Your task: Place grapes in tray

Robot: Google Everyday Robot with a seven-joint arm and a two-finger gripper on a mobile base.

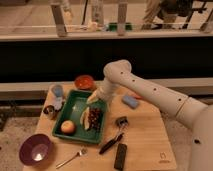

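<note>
The green tray [74,106] lies on the left part of the wooden table. In it lie the dark red-purple grapes [94,117] at its right side, a pale elongated fruit piece [84,119] beside them, and a round orange fruit [68,127] at the near end. My gripper [93,98] hangs at the end of the white arm over the tray's far right corner, just above and behind the grapes. It does not touch them.
A small orange-red bowl [84,81] stands behind the tray. A purple bowl [35,148] sits at the near left. A fork [71,158], a black-handled tool [114,138], a black bar [120,156] and a blue sponge [130,101] lie on the table. A can [50,111] and a blue object [57,91] stand left of the tray.
</note>
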